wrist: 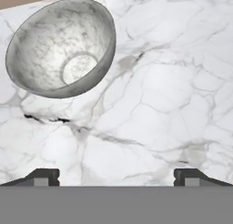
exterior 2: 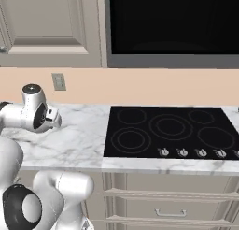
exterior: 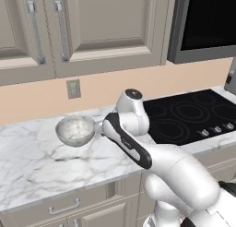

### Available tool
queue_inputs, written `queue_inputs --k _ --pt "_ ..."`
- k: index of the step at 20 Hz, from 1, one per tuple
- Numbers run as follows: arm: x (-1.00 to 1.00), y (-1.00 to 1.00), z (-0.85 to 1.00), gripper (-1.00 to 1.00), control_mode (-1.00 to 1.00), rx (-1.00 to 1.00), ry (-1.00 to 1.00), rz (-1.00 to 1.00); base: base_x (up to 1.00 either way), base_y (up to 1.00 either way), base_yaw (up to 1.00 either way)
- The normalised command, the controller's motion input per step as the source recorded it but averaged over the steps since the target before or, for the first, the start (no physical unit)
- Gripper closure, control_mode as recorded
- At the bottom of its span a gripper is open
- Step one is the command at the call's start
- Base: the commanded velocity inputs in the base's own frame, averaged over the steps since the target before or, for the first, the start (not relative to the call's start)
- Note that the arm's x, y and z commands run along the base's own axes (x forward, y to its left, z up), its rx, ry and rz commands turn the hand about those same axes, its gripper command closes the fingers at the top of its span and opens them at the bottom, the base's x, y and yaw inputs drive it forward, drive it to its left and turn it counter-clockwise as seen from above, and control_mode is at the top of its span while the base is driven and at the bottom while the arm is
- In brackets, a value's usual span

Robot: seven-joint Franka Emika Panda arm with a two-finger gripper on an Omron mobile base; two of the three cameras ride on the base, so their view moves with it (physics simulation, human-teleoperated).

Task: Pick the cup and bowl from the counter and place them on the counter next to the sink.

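I see the wide grey-white speckled bowl (exterior: 75, 130) (wrist: 60, 47) upright on the white marble counter (exterior: 32, 161) (wrist: 159, 104), left of the black cooktop (exterior: 189, 115).

arm (exterior: 175, 175): glossy white rounded links | dark joint bands | grey-capped joint | possibly faint lettering, too blurred

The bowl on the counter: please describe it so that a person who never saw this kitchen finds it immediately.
Start at the black cooktop and go left along the white marble counter, below the beige wall outlet. There sits the bowl, wide, round and grey-white. Its mottled, speckled inside sets it apart from the flat veined marble around it.
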Motion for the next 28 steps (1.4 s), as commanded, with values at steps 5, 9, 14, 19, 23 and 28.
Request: queue_inputs --k 5,9,14,19,23,28 --pt "0.62 0.15 0.01 -1.0 -1.0 0.0 0.0 -0.05 0.0 0.0 0.0" --pt "0.65 0.06 0.0 -1.0 -1.0 0.0 0.0 -0.04 0.0 0.0 0.0" --pt "0.5 0.12 0.0 -1.0 -1.0 0.0 0.01 -0.05 0.0 0.0 0.0" --pt "0.36 0.18 -0.14 -1.0 -1.0 0.0 0.07 -0.07 0.0 0.0 0.0" --pt "0.21 0.21 -0.23 -1.0 -1.0 0.0 0.05 -0.06 0.0 0.0 0.0" --pt "0.04 0.14 -0.24 -1.0 -1.0 0.0 0.03 -0.05 0.0 0.0 0.0"
